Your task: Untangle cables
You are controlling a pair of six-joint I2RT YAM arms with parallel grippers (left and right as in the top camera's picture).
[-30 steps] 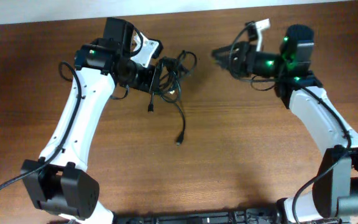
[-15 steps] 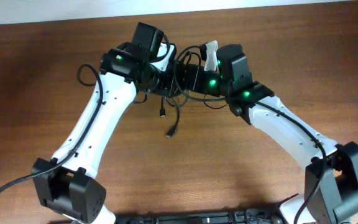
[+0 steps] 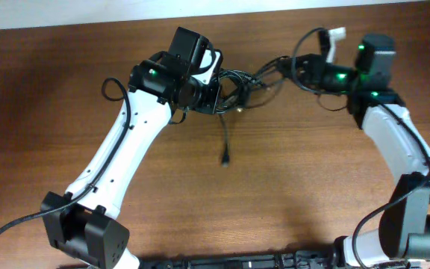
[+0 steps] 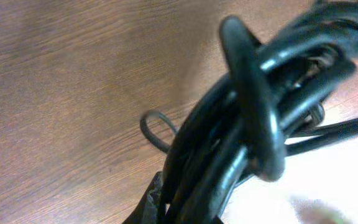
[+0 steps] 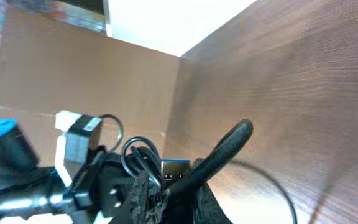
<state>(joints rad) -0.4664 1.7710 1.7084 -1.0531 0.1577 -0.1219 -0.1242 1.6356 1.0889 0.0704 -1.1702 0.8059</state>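
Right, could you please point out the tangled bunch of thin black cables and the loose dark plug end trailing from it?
Tangled bunch of thin black cables (image 3: 236,82), overhead view, middle of the knot.
Loose dark plug end (image 3: 224,158), overhead view, the plug body.

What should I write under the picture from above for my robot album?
Left arm and right arm hold tangled black cables stretched between them over a wooden table.

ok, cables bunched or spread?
Bunched: cables knotted at left hand, some pulled taut toward right hand, one plug trailing loose.
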